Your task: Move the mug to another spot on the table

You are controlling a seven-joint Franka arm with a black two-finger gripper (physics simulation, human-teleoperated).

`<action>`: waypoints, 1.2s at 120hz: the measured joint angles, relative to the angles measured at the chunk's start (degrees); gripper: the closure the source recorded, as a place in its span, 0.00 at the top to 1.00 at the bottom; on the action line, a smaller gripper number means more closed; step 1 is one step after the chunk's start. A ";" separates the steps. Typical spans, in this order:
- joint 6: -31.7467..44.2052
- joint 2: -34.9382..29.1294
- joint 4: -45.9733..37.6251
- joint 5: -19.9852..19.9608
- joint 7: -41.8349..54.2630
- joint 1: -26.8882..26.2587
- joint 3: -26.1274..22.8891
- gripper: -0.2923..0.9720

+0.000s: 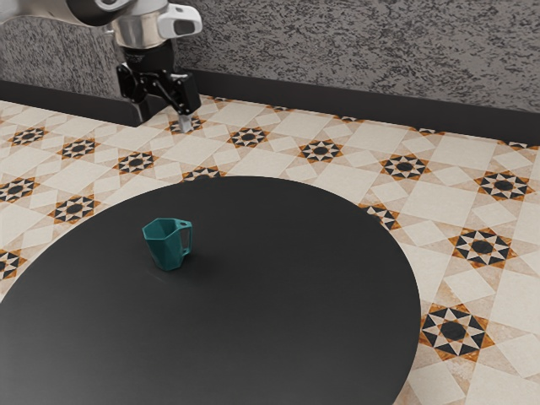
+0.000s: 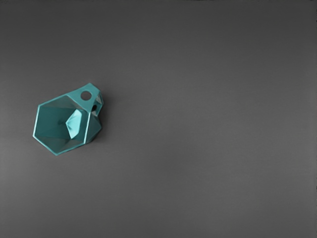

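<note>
A teal faceted mug [image 1: 168, 243] stands upright on the round black table [image 1: 278, 287], on the side toward the exterior view's left, its handle pointing to that view's right. My gripper [image 1: 162, 118] hangs high above the table's far edge, well above and behind the mug. It is open, with nothing between its fingers. In the wrist view I look down into the mug [image 2: 66, 124] from far above, with its handle [image 2: 89, 94] showing at the rim and dark tabletop [image 2: 208, 129] all around it.
Bare black tabletop spreads to the exterior view's right and front of the mug. A patterned tile floor [image 1: 405, 169] surrounds the table, and a grey rough wall [image 1: 380, 42] closes the back.
</note>
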 joint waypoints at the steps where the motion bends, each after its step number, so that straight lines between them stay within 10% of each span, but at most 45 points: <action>1: 0.02 0.00 0.00 0.00 -0.01 -0.03 0.00 0.77; 144: 3.42 18.02 0.24 7.77 16.82 -0.44 -0.79 0.77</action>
